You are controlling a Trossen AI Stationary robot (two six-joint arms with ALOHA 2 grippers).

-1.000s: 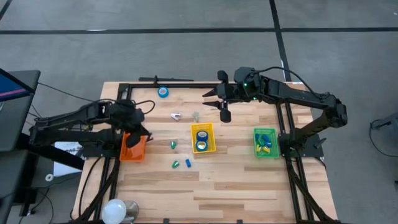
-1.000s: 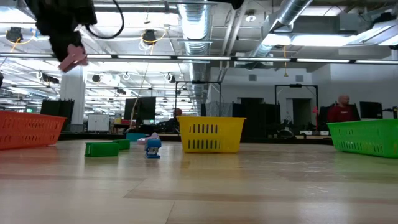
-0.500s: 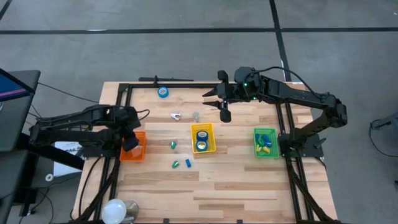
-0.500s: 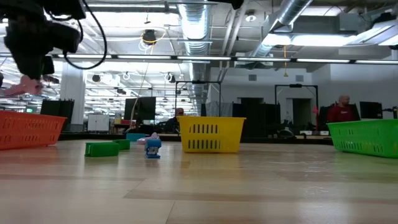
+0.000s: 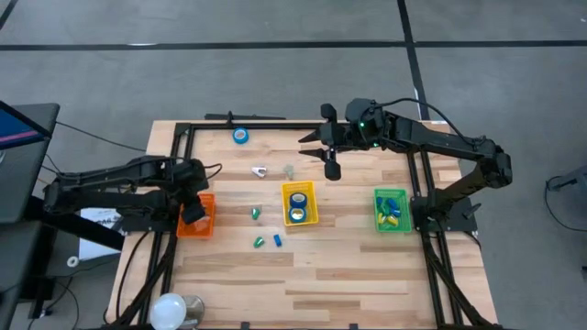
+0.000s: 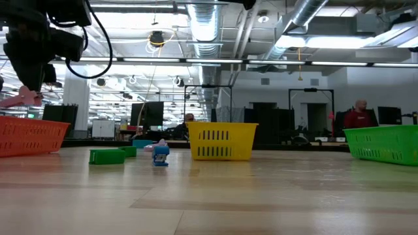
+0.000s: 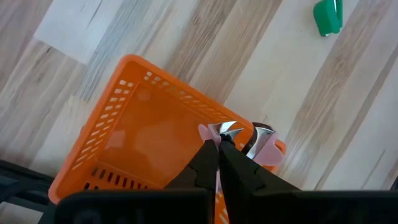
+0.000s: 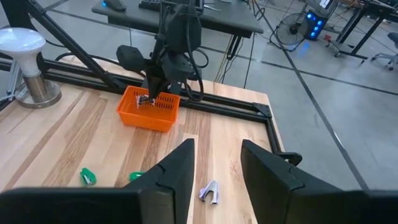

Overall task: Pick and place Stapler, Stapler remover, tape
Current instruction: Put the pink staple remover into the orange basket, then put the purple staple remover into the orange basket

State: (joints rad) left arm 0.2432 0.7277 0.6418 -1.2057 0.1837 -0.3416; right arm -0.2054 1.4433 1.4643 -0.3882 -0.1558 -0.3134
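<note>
My left gripper (image 7: 219,144) hangs over the orange basket (image 5: 198,223) at the table's left, shut on a pink stapler remover (image 6: 18,99) with metal claws. My right gripper (image 8: 214,167) is raised over the table's far middle, open, with nothing between its fingers. A silver stapler remover (image 5: 260,170) lies on the table below it. A roll of blue tape (image 5: 240,136) lies flat near the far edge, and more rolls sit in the yellow basket (image 5: 298,216). The green basket (image 5: 379,220) holds yellow, green and blue staplers. My left gripper pinches the pink stapler remover at its metal claw end (image 7: 227,130) between its two fingers. The fingers come steeply from above. The pink handle (image 7: 271,150) sticks out sideways over the basket's rim. The remover is lifted clear, just above the orange basket.
Green staplers (image 5: 256,214) (image 5: 260,242) and a small blue one (image 5: 277,240) lie loose left of the yellow basket. A small grey piece (image 5: 288,170) lies beside the silver remover. A white lamp (image 5: 170,310) stands at the near left corner. Bare wood lies near the front edge.
My left gripper has come down toward the table's near left, over the orange basket, and tipped to point more steeply down. It stayed shut and carried the pink stapler remover lower, close above the basket.
</note>
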